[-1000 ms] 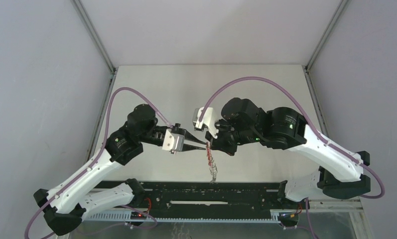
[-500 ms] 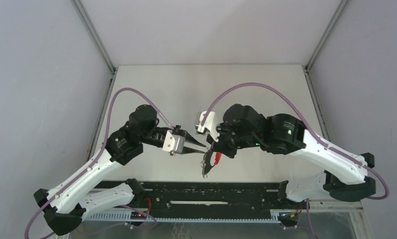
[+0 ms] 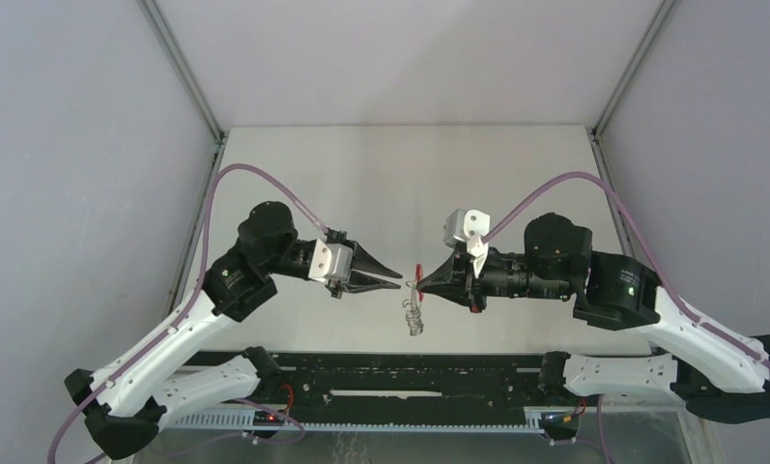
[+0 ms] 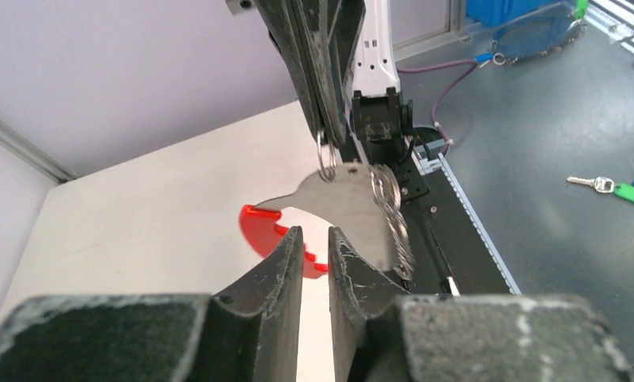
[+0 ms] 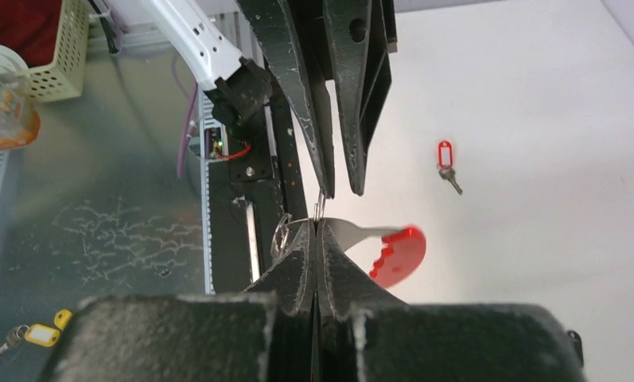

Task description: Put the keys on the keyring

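The flat, pale matt table (image 3: pixel 400 174) took up most of what we saw, walled by grey panels on three sides. Over it reached the two white and black jointed arms, the left arm (image 3: pixel 168 338) and the right arm (image 3: pixel 651 319), bent inward so that their tips faced each other above the near half of the table.

The black two-finger left gripper (image 3: pixel 398 283) was narrowly parted. In its own wrist view a slim strip of table showed between the fingers (image 4: pixel 288 255), and we saw nothing caught in that gap. The black two-finger right gripper (image 3: pixel 421 283) was pressed fully together, clamped on the keyring. From its wrist camera the fingers (image 5: pixel 297 267) met with no gap.

The large keyring (image 3: pixel 415 314), part red plastic arc and part silver-grey metal plate with a row of small metal loops, hung in the air from the right gripper, between the two sets of fingertips. Its loops dangled below the grip. In the left wrist view the silver plate sat just beyond the left fingertips. We could not tell whether it touched them.

A small metal key with a red oblong plastic tag (image 5: pixel 445 159) lay flat on the table, well apart from both grippers and from the keyring.
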